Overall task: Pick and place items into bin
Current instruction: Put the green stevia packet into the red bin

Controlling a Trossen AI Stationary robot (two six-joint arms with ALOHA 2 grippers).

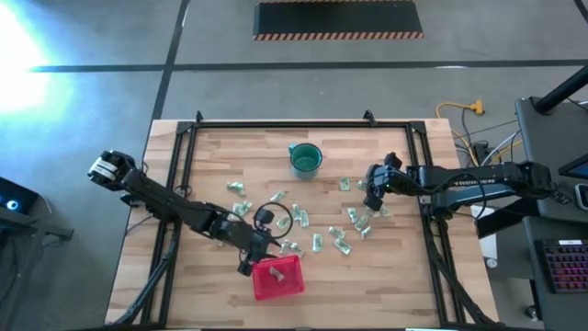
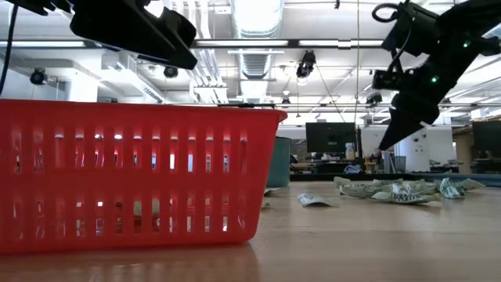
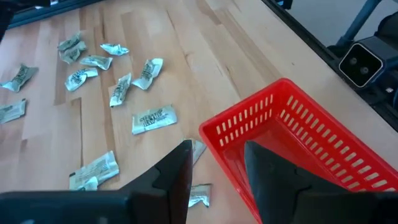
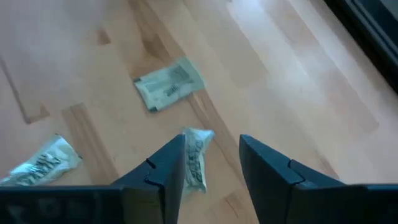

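Several small pale green and whitish packets [image 1: 317, 241] lie flat, scattered over the middle of the wooden table. The red bin [image 1: 279, 279] stands near the near edge and fills the left of the low view [image 2: 133, 176]. My left gripper [image 1: 248, 265] is open and hovers just left of the bin's corner [image 3: 217, 152], holding nothing. My right gripper [image 1: 372, 204] is open and raised above the packets at the right of the cluster [image 2: 394, 133]. In its wrist view [image 4: 212, 142] one packet [image 4: 196, 158] lies on the table below its fingers and another [image 4: 169, 85] lies farther off.
A round teal cup [image 1: 305, 159] stands toward the table's far edge, behind the packets. A black metal frame [image 1: 276, 126] runs around the tabletop. Bare wood shows along the left side and the near right corner. Cables and a keyboard lie beyond the right edge.
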